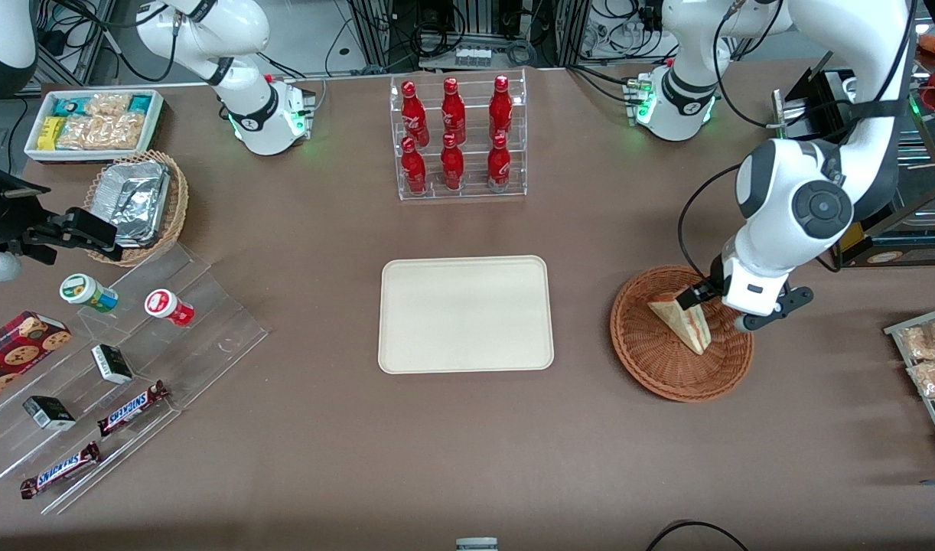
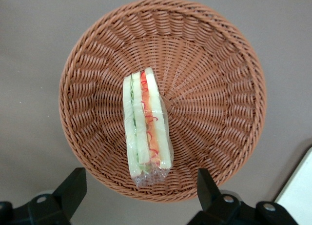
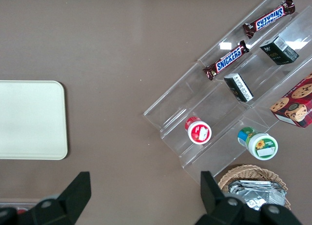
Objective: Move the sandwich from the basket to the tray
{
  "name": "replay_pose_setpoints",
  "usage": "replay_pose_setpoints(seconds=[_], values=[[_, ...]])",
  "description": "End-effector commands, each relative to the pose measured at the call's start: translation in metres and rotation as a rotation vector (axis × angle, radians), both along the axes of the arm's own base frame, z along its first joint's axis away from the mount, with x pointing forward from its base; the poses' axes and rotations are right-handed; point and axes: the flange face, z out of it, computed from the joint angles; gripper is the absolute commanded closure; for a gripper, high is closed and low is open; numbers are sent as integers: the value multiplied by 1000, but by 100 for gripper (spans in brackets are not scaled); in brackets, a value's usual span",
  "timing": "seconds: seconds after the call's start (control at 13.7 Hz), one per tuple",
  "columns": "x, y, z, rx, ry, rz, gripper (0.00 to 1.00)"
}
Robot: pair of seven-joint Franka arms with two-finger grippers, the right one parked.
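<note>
At the right of the front view, the gripper [image 1: 714, 304] hovers above the round wicker basket [image 1: 643, 348], fingers spread wide and holding nothing. The wrapped sandwich [image 2: 146, 125] lies inside on its edge. It looks light, soft and slippery, so grasp gently across its flat bread faces.

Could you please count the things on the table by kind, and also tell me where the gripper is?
Red bottles: 6
Snickers bars: 2
Small dark boxes: 2
Round tubs: 2
Cookie box: 1
Wicker baskets: 2
Sandwich: 1
Tray: 1
Total: 17
The gripper is open, above the sandwich in the basket.
</note>
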Motion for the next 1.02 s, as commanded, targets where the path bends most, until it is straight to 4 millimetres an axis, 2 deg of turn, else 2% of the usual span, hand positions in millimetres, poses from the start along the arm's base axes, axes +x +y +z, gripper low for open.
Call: replay_pose_setpoints(seconds=[0.0, 0.22, 0.95], values=[[7, -2, -16, -6, 13, 12, 0], [6, -2, -39, -4, 53, 13, 0], [2, -5, -90, -5, 122, 23, 2]])
